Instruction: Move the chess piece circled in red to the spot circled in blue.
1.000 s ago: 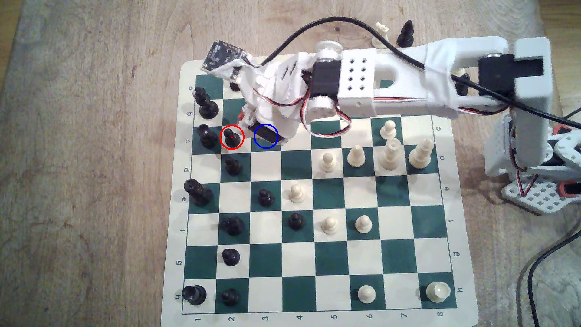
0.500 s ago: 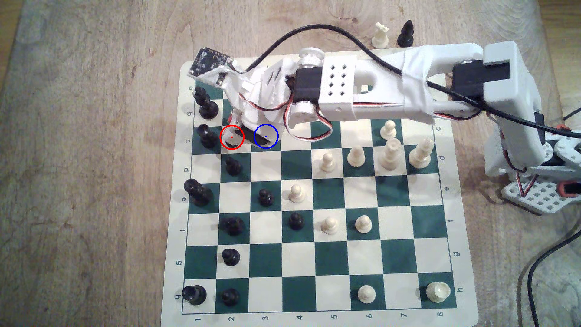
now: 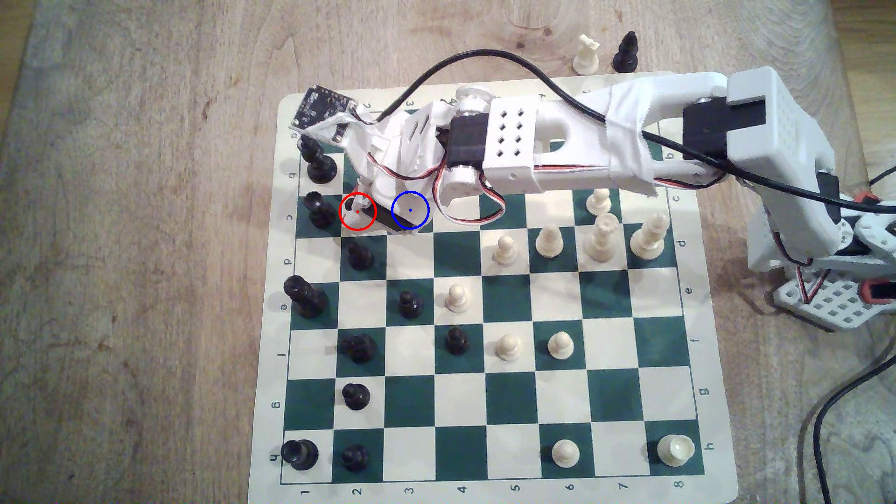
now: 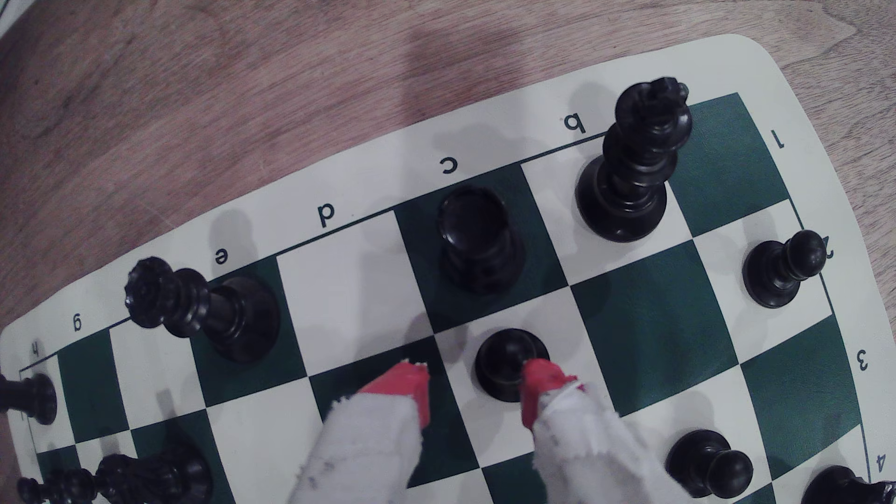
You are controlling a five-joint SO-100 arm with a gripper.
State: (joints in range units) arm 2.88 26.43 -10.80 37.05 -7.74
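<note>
Gripper (image 4: 475, 383) with red-tipped fingers (image 4: 536, 383) was seen spread apart over the green-and-cream chessboard's (image 4: 654, 329) c-file edge; the glossy black pawn (image 4: 506, 361) lay against one finger, off-centre.

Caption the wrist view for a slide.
Open red-tipped end effector descending around the small glossy black pawn on its cream square, one fingertip over its base.

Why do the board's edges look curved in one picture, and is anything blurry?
Wrist view: the close wide lens bends the chessboard edges, and the white-wrapped fingers blur near the lens, while the circled pawn stays fairly sharp. Exterior view: board lines run straight, lighting soft, shadows faint.
</note>
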